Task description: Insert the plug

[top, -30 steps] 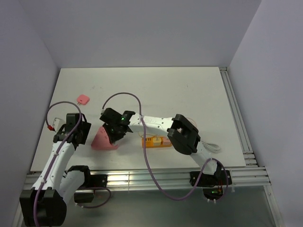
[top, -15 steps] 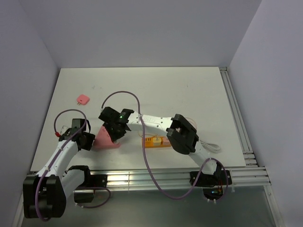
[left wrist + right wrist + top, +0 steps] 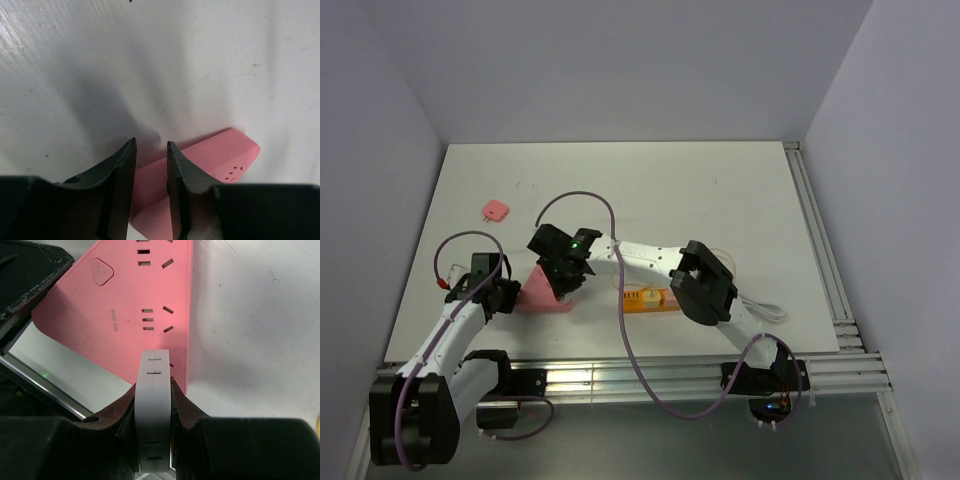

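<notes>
Seen from above with the arm bases at 6 o'clock, the strip (image 3: 542, 292) lies flat at about 7 o'clock on the table (image 3: 720, 200). The right gripper (image 3: 154, 395) is clamped on the plug (image 3: 154, 365), held over the strip's edge and not yet in; whether it touches I cannot tell. The left gripper (image 3: 150, 145) sits at the strip's 9 o'clock end, jaws narrowly apart with pink showing low in the gap. Whether they pinch the strip I cannot tell.

Judgement: the step in hand is alignment. The plug should be squared to the slots (image 3: 148, 320) first, then pressed straight in. The strip wants bracing from the left, or it may slide or tip under the push.

Count: one strip, one plug, two grippers. Also one small pink pad (image 3: 495, 209) at 10 o'clock, one orange block (image 3: 650, 299) at 6 o'clock and one white cable (image 3: 767, 312) at 4 o'clock
</notes>
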`<state>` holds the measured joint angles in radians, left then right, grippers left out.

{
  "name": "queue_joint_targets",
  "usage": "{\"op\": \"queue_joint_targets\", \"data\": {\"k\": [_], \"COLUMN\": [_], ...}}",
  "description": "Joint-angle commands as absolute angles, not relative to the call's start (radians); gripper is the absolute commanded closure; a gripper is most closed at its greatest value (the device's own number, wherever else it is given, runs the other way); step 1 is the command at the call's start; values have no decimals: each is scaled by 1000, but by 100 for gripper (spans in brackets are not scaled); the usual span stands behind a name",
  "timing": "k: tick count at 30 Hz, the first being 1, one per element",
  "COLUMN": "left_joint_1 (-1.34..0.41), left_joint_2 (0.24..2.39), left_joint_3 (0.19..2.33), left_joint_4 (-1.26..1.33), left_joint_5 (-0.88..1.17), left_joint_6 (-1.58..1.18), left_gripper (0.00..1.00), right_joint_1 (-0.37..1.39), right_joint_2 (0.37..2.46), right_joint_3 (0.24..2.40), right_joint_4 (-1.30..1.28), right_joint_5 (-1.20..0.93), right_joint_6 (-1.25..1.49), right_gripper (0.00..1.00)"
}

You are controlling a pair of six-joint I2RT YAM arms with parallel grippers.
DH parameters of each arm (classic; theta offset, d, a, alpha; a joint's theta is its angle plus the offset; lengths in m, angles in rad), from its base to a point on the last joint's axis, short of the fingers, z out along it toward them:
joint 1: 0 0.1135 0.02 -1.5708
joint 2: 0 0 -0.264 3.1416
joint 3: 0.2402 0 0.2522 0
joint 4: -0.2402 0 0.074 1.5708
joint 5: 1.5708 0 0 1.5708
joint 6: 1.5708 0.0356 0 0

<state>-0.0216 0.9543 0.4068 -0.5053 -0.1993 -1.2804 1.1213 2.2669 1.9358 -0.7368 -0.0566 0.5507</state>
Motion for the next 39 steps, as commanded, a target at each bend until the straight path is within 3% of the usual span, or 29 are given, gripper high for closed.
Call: {"op": "queue_joint_targets", "data": {"k": [1, 23, 29, 35, 39], "left_joint_1": [-48, -133, -149, -153, -156], "left_joint_2": [939, 879, 871, 881, 885], "left_joint_3": [377, 313, 313, 316, 319], "left_joint_4": [-525, -560, -568, -565, -563], "left_joint_5": [-112, -95, -104, -103, -100], "left_joint_6": [-1301, -1394, -1402, -1394, -1397], "left_gripper": [65, 71, 71, 71, 71], "right_joint_1": [1147, 1177, 1177, 1180, 1181], "right_joint_2": [2293, 2349, 2384, 2376, 2387], "right_joint_3": [1884, 1861, 1893, 1784, 1848], "right_joint_4": [-646, -584, -572, -465, -497], "right_joint_5": [-55, 32, -28, -70, -78], "right_joint_6": [598, 670, 686, 710, 699], "right_gripper": [100, 100, 100, 100, 100]}}
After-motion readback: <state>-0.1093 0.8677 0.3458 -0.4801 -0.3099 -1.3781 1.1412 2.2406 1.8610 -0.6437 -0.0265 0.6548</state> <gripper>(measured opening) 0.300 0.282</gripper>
